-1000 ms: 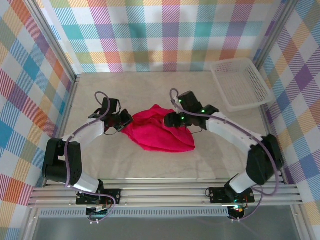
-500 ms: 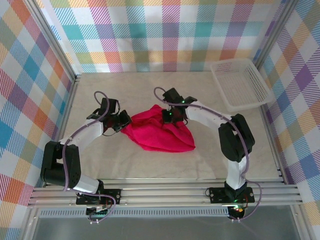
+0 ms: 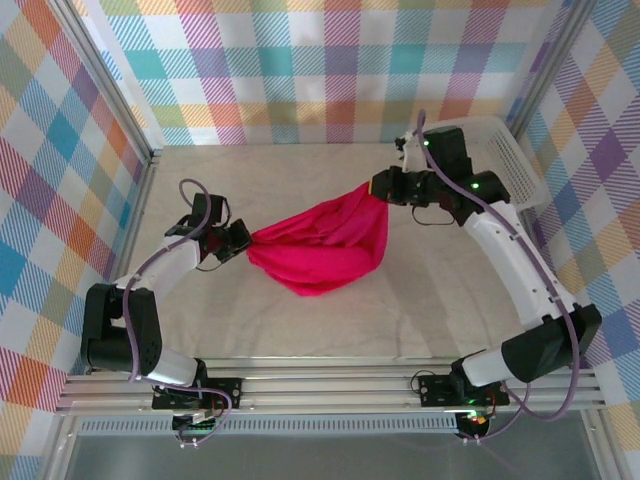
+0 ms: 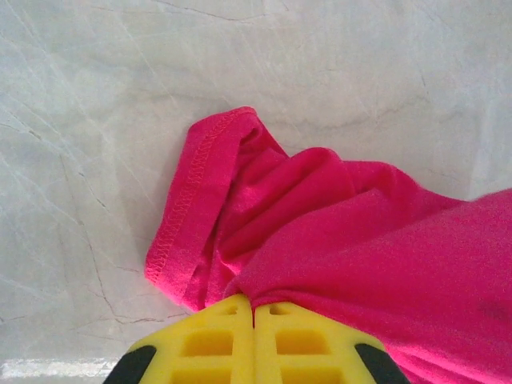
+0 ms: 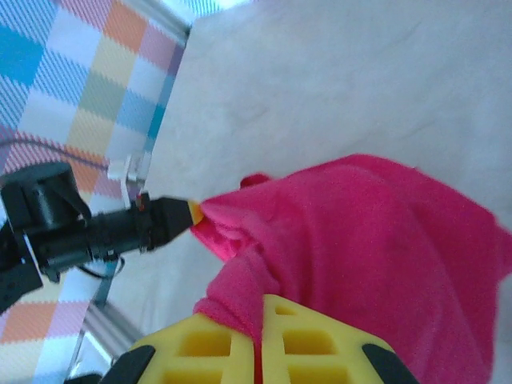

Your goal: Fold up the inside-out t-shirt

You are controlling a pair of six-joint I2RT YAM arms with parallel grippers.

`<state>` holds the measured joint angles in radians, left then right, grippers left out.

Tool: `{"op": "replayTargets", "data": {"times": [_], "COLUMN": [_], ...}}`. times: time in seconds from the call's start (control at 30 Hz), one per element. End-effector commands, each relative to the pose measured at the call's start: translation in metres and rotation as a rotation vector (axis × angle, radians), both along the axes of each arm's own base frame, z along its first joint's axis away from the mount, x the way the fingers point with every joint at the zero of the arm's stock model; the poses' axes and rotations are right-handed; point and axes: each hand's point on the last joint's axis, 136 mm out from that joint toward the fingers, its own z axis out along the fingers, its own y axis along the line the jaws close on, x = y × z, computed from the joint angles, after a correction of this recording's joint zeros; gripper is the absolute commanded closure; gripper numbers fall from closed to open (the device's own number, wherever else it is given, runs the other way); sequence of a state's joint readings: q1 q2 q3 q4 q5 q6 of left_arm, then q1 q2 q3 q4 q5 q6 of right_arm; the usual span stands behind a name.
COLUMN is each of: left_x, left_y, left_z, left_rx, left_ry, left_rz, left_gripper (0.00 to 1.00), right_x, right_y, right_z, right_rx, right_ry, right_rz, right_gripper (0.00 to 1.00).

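Two ends of the inside-out t-shirt [image 3: 325, 245] are being gripped at once. On the left, the left gripper [image 3: 243, 238] is being kept low over the worktop [image 3: 300, 330], its yellow fingers [image 4: 244, 340] closed together on a bunch of crimson cloth just beside a stitched hem. Between the arms the shirt is being spanned as a sagging sling, its lower belly apparently resting on the worktop near the middle. On the right, the right gripper [image 3: 382, 186] is being held higher, near the white basket [image 3: 510, 150], its fingers [image 5: 276, 316] likewise clamped on fabric. Little cloth is being pinched at either end, so any wider spread is judged likely to pull one end free and let the garment collapse in a heap. Bunched layers are also being gripped together, so a twisted, uneven fold is being risked.
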<state>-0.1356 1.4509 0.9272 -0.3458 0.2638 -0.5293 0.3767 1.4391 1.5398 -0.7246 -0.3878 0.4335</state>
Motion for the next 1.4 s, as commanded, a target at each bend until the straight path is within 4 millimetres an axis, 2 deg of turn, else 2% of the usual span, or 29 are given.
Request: {"op": "replayTargets", "data": {"times": [0.0,0.07,0.1,0.17,0.27,0.37,0.47,0.63,0.83,0.97,1.03,1.07,1.1,1.13,1.2,1.23,1.3,1.37], "left_x": [-0.001,-0.005,-0.009,-0.018,-0.032,-0.041,-0.042,-0.034,-0.022,-0.01,-0.004,-0.001,0.001,0.005,0.01,0.013,0.018,0.016], "left_y": [-0.006,-0.018,-0.031,-0.06,-0.109,-0.146,-0.168,-0.198,-0.219,-0.23,-0.235,-0.237,-0.238,-0.236,-0.229,-0.224,-0.215,-0.201], "left_z": [0.035,0.053,0.064,0.082,0.096,0.088,0.074,0.039,0.009,-0.006,-0.013,-0.017,-0.02,-0.021,-0.014,-0.004,0.026,0.068], "left_rx": [0.002,0.012,0.011,0.015,0.045,0.098,0.188,0.29,0.363,0.368,0.372,0.373,0.379,0.396,0.427,0.437,0.434,0.407], "left_ry": [-0.097,-0.151,-0.199,-0.298,-0.452,-0.556,-0.652,-0.603,-0.559,-0.545,-0.536,-0.528,-0.521,-0.504,-0.467,-0.457,-0.464,-0.483], "left_rz": [-0.062,-0.128,-0.194,-0.327,-0.522,-0.687,-0.785,-0.929,-1.001,-0.984,-0.978,-0.98,-0.979,-0.976,-0.959,-0.94,-0.894,-0.845], "left_gripper": [0.93,0.68,0.57,0.48,0.44,0.45,0.44,0.44,0.4,0.33,0.37,0.5,0.77,0.98,1.0,1.0,1.0,1.0], "right_x": [-0.001,0.001,0.002,0.004,0.008,0.01,0.009,0.009,0.01,0.009,0.009,0.009,0.009,0.008,0.008,0.007,0.006,0.006], "right_y": [0.005,0.003,0.003,0.005,0.006,0.005,0.002,-0.005,-0.007,-0.006,-0.006,-0.007,-0.008,-0.011,-0.019,-0.024,-0.036,-0.049], "right_z": [-0.036,-0.057,-0.068,-0.083,-0.095,-0.098,-0.096,-0.089,-0.079,-0.073,-0.073,-0.074,-0.074,-0.076,-0.08,-0.084,-0.093,-0.109], "right_rx": [0.0,-0.031,-0.035,-0.038,-0.041,-0.042,-0.044,-0.034,-0.021,-0.008,-0.008,-0.009,-0.012,-0.019,-0.031,-0.038,-0.056,-0.109], "right_ry": [0.102,0.127,0.143,0.172,0.192,0.197,0.192,0.182,0.164,0.156,0.155,0.157,0.158,0.161,0.165,0.166,0.175,0.185], "right_rz": [0.03,0.019,0.02,0.019,0.013,0.007,0.003,-0.011,-0.016,-0.014,-0.015,-0.017,-0.019,-0.023,-0.04,-0.05,-0.078,-0.114], "right_gripper": [1.0,1.0,1.0,1.0,1.0,1.0,1.0,1.0,1.0,1.0,1.0,1.0,1.0,1.0,1.0,1.0,1.0,1.0]}}
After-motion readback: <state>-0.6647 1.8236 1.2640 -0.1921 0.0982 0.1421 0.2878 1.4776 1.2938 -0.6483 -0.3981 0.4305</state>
